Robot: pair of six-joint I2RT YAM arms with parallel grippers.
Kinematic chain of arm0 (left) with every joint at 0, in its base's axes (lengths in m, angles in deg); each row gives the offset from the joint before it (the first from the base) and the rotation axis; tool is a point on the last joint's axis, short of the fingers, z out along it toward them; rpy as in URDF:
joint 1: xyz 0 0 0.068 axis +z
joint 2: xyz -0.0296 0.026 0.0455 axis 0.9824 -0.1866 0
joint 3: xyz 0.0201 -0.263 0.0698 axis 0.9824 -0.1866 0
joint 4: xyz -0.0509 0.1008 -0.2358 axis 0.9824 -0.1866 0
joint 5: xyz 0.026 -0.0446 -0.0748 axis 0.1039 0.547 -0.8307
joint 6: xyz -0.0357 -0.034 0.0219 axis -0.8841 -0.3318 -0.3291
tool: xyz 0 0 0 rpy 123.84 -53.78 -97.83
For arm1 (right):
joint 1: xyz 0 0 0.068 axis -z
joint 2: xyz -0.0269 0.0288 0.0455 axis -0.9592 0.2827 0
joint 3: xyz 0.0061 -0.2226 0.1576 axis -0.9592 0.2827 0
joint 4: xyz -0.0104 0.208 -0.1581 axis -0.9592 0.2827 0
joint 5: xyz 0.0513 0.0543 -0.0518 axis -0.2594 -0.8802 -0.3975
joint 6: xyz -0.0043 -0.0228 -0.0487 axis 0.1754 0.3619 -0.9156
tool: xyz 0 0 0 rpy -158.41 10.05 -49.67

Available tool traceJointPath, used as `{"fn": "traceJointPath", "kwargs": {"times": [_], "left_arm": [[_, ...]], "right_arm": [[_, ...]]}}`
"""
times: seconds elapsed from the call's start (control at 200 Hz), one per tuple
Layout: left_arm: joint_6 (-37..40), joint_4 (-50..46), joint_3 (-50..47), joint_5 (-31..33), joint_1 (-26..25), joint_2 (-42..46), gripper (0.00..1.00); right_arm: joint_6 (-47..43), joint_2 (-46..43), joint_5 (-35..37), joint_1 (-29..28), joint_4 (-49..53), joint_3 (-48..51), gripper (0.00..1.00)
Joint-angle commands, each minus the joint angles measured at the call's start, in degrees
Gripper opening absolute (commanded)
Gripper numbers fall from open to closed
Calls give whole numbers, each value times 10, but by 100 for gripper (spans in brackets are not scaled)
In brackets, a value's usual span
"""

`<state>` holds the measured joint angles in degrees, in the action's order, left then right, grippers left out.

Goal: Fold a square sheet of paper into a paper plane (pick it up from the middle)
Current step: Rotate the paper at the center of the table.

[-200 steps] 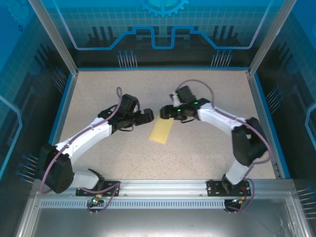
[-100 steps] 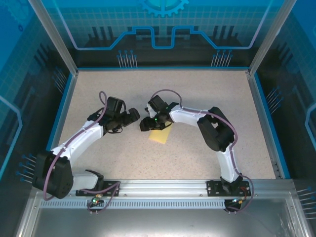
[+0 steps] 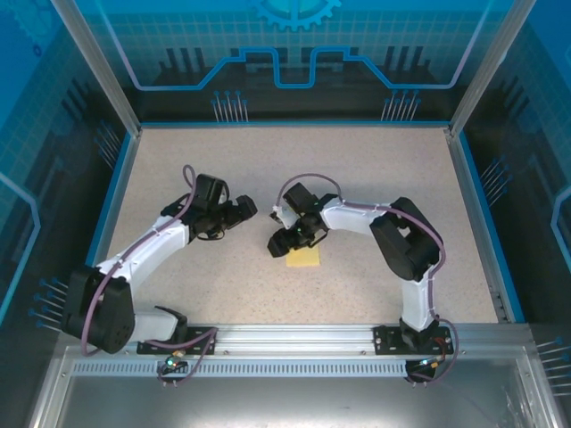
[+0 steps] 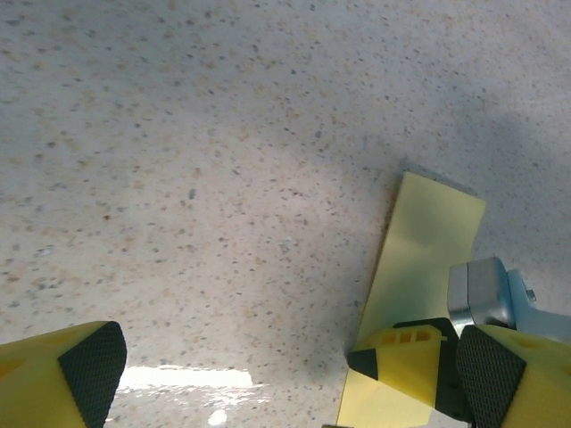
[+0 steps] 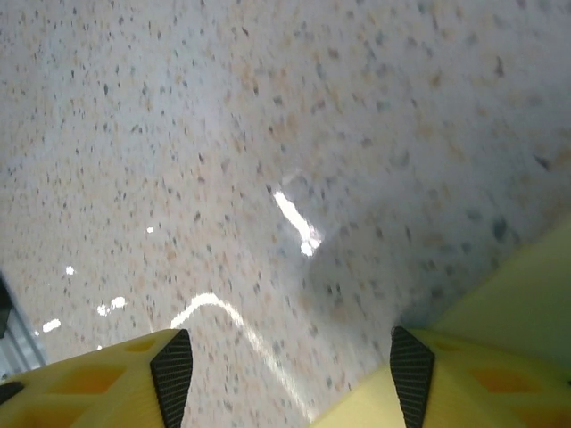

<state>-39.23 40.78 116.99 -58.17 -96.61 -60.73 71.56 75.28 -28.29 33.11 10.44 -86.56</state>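
Pale-yellow paper sheet lies flat on the speckled desk, just below centre of the top view. In the left wrist view it looks folded into a narrow strip. Right pincer sits low over its upper-left end, jaws part open with bare desk between them and one fingertip at the paper edge, gripping nothing. It is likely pinning the sheet or lining up a crease. Left pincer hovers near, left of centre, jaws fully wide and empty, probably waiting for a free edge. Plane not formed yet.

Open tabletop near side, right arm over yellow paper, walls around
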Motion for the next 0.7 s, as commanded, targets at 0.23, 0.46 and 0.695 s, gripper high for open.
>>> {"fn": "traceJointPath", "kwargs": {"times": [0.23, 0.46, 0.695], "left_arm": [[9, 68, 59, -107, -69, -92, 91], [-34, 176, 114, -208, -117, -214, 74], [-23, 159, 181, -203, -129, -307, 51]], "right_arm": [[149, -155, -29, 72, -82, 123, 75], [225, -288, 26, 131, -107, 253, 88], [272, -284, 7, 145, -148, 298, 87]]}}
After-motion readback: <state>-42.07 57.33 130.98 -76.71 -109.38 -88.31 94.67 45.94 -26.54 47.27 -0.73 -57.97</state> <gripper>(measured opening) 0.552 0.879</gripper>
